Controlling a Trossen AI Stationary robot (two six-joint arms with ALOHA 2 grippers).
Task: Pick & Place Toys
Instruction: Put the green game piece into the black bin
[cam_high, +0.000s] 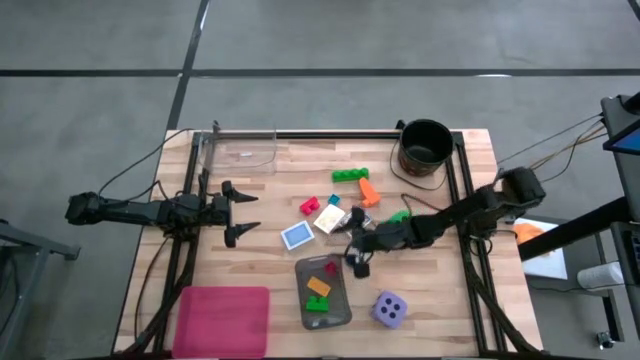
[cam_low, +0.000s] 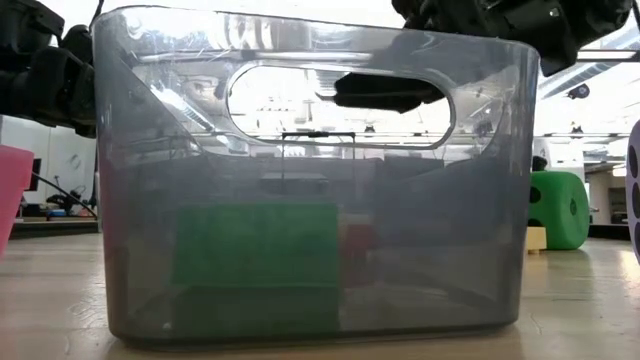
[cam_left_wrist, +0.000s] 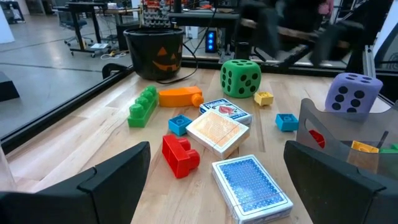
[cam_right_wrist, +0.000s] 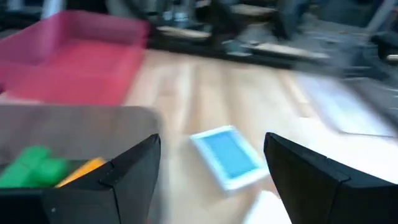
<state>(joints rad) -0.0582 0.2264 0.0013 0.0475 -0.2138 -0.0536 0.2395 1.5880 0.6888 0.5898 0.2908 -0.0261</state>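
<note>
Loose toys lie mid-table: a green block (cam_high: 350, 175), an orange block (cam_high: 368, 190), a red block (cam_high: 310, 206), a blue-backed card (cam_high: 297, 236), another card (cam_high: 328, 220) and a green die (cam_left_wrist: 241, 77). The purple die (cam_high: 390, 310) sits at the near right. The grey tray (cam_high: 340, 312) holds a green block (cam_high: 317, 303), an orange one (cam_high: 319, 287) and a red one (cam_high: 330, 268). My right gripper (cam_high: 355, 252) hangs open beside the tray's far right corner, nothing between its fingers (cam_right_wrist: 124, 180). My left gripper (cam_high: 240, 213) waits open at the table's left.
A black bucket (cam_high: 425, 147) stands at the far right corner. A pink flat tray (cam_high: 225, 320) lies at the near left. A clear plastic container (cam_high: 240, 150) stands at the far left. Bare wood shows between the pink tray and the left gripper.
</note>
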